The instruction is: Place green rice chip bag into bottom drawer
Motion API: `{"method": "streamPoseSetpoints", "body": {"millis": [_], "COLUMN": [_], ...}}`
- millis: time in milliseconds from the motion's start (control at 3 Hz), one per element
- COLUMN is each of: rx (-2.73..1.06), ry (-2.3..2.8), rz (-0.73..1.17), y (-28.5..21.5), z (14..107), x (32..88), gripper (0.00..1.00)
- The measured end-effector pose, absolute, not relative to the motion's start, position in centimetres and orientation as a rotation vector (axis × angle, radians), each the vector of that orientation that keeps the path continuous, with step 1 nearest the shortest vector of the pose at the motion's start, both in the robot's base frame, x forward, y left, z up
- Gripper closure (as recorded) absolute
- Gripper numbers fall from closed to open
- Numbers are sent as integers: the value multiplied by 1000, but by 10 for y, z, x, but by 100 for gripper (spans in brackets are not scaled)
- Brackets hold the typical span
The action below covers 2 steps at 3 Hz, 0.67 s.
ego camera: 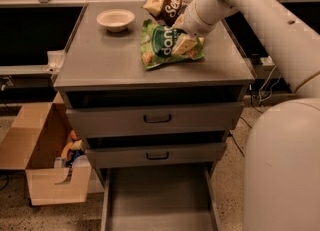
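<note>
The green rice chip bag (162, 45) lies on the grey cabinet top (110, 60), right of centre, light green with a dark green round patch and white lettering. My gripper (183, 44) comes in from the upper right on the white arm and sits on the bag's right half, touching it. The bottom drawer (157, 200) is pulled out at the foot of the cabinet, and its flat grey floor holds nothing.
A dark brown and cream snack bag (162, 6) stands just behind the green bag. A white bowl (115, 19) sits at the back left of the top. The two upper drawers (157, 119) are shut. An open cardboard box (47, 155) stands on the floor at the left. My white base (282, 170) fills the right.
</note>
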<state>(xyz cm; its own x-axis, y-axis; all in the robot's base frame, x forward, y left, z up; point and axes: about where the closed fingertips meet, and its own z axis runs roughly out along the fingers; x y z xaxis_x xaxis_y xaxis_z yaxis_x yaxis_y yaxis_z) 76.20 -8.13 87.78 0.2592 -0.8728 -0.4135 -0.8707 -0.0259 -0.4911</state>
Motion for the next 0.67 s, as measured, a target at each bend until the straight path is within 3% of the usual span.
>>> {"method": "streamPoseSetpoints", "body": {"millis": [333, 667], "rx": [-1809, -1719], "ry": [1529, 1477], "rz": [15, 59], "y": [-85, -111], "z": [901, 927], "x": [745, 704], "gripper": [88, 100]}}
